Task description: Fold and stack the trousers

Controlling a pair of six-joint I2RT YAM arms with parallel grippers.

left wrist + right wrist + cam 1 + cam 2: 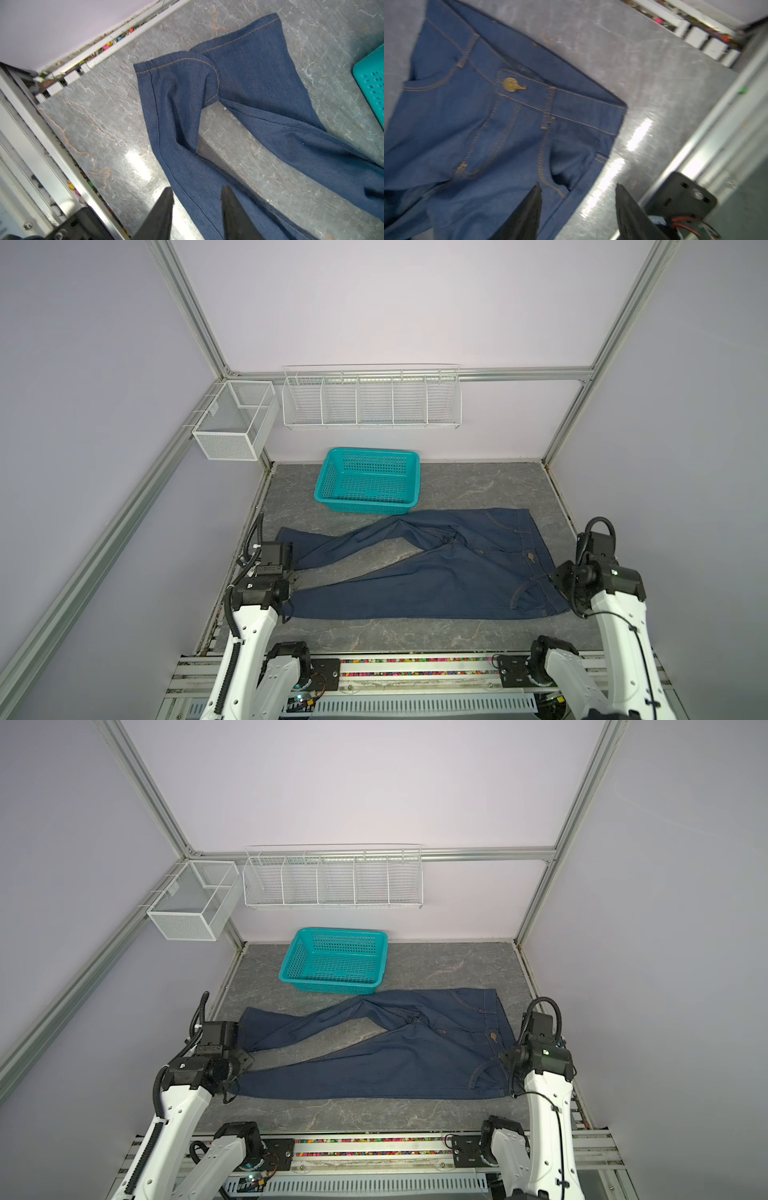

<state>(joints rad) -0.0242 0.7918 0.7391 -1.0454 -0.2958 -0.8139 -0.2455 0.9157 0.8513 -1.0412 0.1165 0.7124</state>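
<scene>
Trousers (415, 585) lie spread out, unfolded, on the grey marbled surface (478, 485); the same layout shows in both top views (374, 1065). The waistband end is toward the right arm, the leg ends toward the left arm.

The two legs split at the crotch. One runs straight, the other bends away toward the teal basket (374, 450). A wedge of bare surface shows between them.

The basket stands beyond the trousers, upright. Its near wall is just beside the denim edge. Contact: cannot tell.

Left fingers (164, 207): spread, nothing pinched. A trouser leg (259, 79) passes beneath the gap between them, its side seam running on ahead. Both hems lie further ahead of the fingers, side by side, one corner lapping over the other. A corner of the basket (372, 83) shows off to one side of the fingers.

Right fingers (529, 212): spread, nothing pinched. The wrist picture is blurred. One finger sits over denim near a front pocket, the other over bare surface. The trousers' side edge (467, 124) runs through the gap. The brass button (510, 84) and waistband lie ahead of the fingers.

Background: white wire rack (372, 400) on the back wall, mesh box (232, 423) on the side rail.
</scene>
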